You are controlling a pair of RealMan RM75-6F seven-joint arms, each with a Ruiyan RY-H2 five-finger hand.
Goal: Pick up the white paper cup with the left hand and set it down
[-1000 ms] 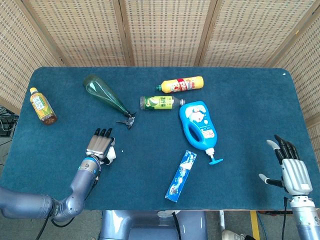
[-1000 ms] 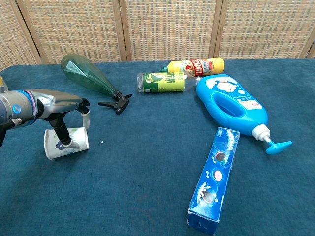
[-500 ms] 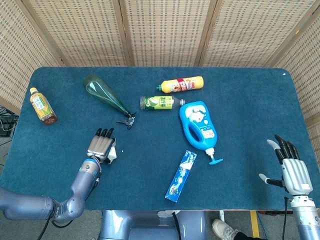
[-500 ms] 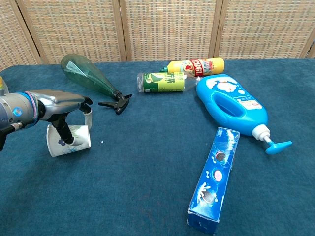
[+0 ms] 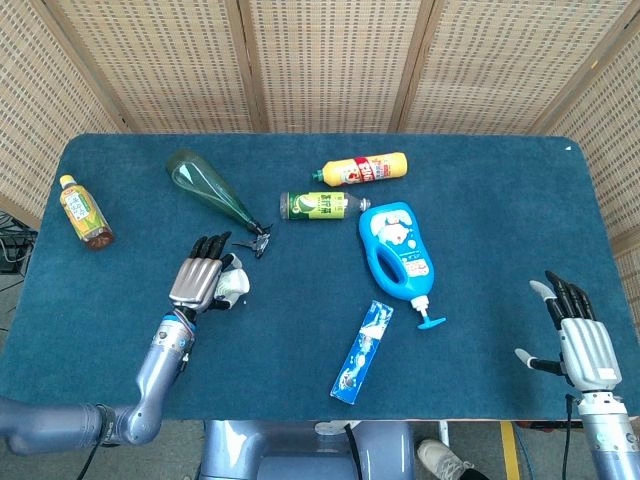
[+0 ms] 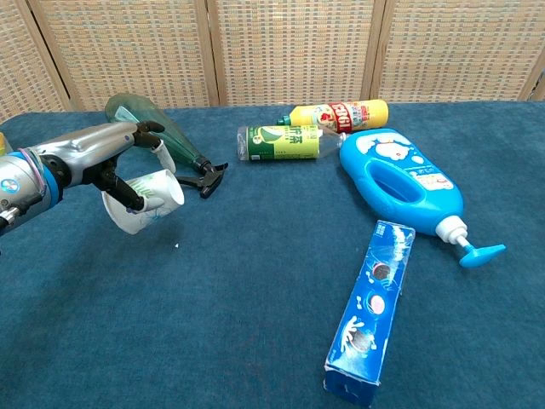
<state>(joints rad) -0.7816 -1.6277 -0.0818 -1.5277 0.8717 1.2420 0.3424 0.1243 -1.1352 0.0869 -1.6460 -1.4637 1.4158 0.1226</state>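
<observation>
My left hand [image 6: 102, 162] held the white paper cup with a printed pattern [image 6: 146, 198] on its side, lifted clear of the blue-carpeted table [image 6: 255, 281], just beside the green spray bottle [image 6: 157, 135]. My right hand [image 5: 578, 335] hovered at the table's near right edge, fingers spread, holding nothing.

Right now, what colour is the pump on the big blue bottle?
The pump is light blue, a shade paler than the blue bottle; it shows best in the chest view.
</observation>
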